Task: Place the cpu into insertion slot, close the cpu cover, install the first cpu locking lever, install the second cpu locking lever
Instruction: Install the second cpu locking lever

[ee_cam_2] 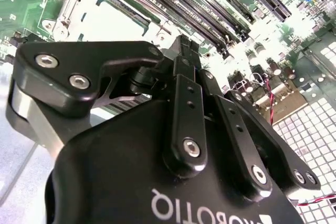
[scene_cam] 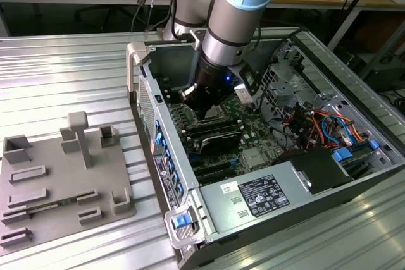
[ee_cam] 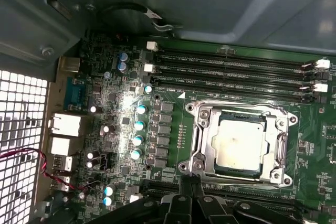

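Inside the open computer case [scene_cam: 278, 175] on the ribbed metal tabletop [scene_cam: 63, 74], the exterior view shows the arm reaching down with its claw [scene_cam: 201, 107] low over the motherboard [scene_cam: 253, 132], close to the socket area; a grey fixture tray [scene_cam: 57, 181] sits apart on the exterior view's left, and from this angle the socket itself is hidden by the wrist. Turning to the second wrist view, the claw [ee_cam_2: 181, 51] appears with its dark fingers [ee_cam_2: 185, 72] drawn together to a narrow tip and nothing visible between them, so it reads as clenched and empty, poised just above the board beside the memory slots [ee_cam_2: 210, 9]. Finally, in the first wrist view the cpu [ee_cam: 240, 145] lies seated in the insertion slot, its pale metal top showing through the window of the cpu cover [ee_cam: 202, 145], which lies flat around it (so placement and cover closing look done). The thin levers along the socket edges cannot be told as latched or free, so the locking steps are judged still open, with the claw [ee_cam: 190, 182] just beside the socket's edge.
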Motion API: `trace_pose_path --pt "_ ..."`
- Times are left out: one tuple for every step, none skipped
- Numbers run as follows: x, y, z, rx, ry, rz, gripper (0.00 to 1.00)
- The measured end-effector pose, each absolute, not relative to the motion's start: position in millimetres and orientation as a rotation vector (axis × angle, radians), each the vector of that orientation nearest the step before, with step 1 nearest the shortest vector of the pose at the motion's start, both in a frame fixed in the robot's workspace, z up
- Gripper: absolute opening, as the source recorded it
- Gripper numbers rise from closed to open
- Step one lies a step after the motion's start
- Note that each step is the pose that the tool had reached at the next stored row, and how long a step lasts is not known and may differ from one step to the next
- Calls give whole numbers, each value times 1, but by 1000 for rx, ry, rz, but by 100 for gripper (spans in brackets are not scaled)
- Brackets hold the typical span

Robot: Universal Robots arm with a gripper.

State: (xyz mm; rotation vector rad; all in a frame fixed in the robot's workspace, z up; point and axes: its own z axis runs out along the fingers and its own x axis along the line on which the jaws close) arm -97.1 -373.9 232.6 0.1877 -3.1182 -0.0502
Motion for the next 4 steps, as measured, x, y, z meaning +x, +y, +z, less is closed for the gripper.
trace_pose_path --pt "-97 -374 233 188 -3118 -50 11" --pt "-97 -374 233 188 -3118 -50 11" --pt "-97 -374 233 188 -3118 -50 11" --pt "-97 -374 233 188 -3118 -50 11"
